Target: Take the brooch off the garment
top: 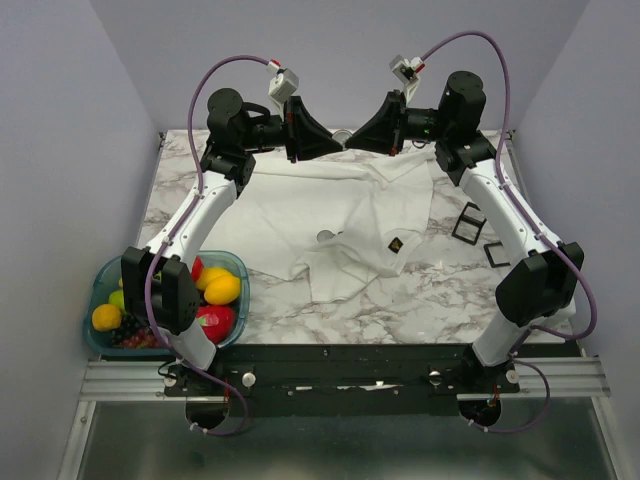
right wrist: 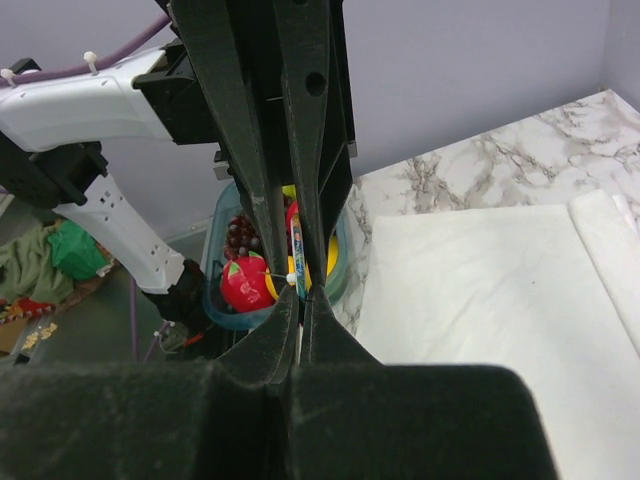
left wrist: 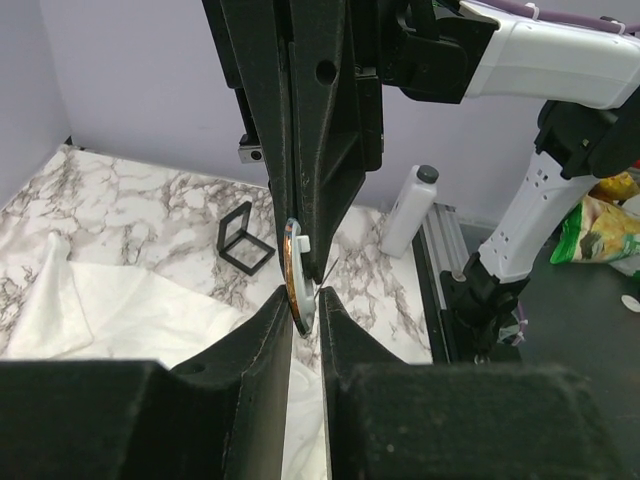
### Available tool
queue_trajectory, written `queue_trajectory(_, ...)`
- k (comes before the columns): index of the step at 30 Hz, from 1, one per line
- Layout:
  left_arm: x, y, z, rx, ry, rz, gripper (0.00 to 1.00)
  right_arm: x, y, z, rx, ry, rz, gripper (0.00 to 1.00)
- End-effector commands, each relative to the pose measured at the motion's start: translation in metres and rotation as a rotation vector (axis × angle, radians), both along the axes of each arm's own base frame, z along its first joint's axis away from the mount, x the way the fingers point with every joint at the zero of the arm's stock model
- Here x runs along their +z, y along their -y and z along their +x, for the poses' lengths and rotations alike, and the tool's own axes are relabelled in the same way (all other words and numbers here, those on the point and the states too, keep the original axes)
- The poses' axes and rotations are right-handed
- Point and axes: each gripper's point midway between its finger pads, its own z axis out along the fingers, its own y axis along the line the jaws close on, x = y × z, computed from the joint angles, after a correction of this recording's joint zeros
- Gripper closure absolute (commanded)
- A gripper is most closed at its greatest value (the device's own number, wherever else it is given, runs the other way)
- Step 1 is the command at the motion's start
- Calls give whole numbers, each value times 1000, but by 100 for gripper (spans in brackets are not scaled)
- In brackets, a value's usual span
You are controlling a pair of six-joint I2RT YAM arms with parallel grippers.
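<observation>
I see both arms lifted at the far end of the counter, with their pincers meeting tip to tip in the air above the far edge of the garment.

The brooch is not on the cloth. It hangs in the air between the two pincers, and both wrist cameras show it only edge-on, as a thin disc with a coloured rim. A small white knob stands out from its side.

The left pincer has its fingers a little spread. In the left wrist view the lower edge of the disc dips into the gap between them, and the gap is wider than the disc. I cannot tell if the disc touches one of the fingers.

The right pincer has its fingers pressed together. In its own camera the brooch stands directly on the closed tips, so it appears to pinch the brooch by the edge.

The garment lies spread and wrinkled in the middle of the counter, below the pincers and apart from the brooch. Its dark diamond logo faces up, near the centre.

Two small black square frames lie on the marble at the right of the shirt. A blue plastic container with toy fruit stands at the near left corner.
</observation>
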Motion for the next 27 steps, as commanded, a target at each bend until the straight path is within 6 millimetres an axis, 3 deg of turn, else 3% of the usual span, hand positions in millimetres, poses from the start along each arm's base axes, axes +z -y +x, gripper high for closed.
queue_trajectory(1,4,6,-7,-50,48,2,76,-4,0,8,-21,6,4,99)
queue_trajectory(16,0,9,4,-25,10,9,83,-10,-1,0,2,50,-19,99)
queue_trajectory(27,-17,13,25,30,-83,52,92,-1,-12,-20,42,223,-66,100)
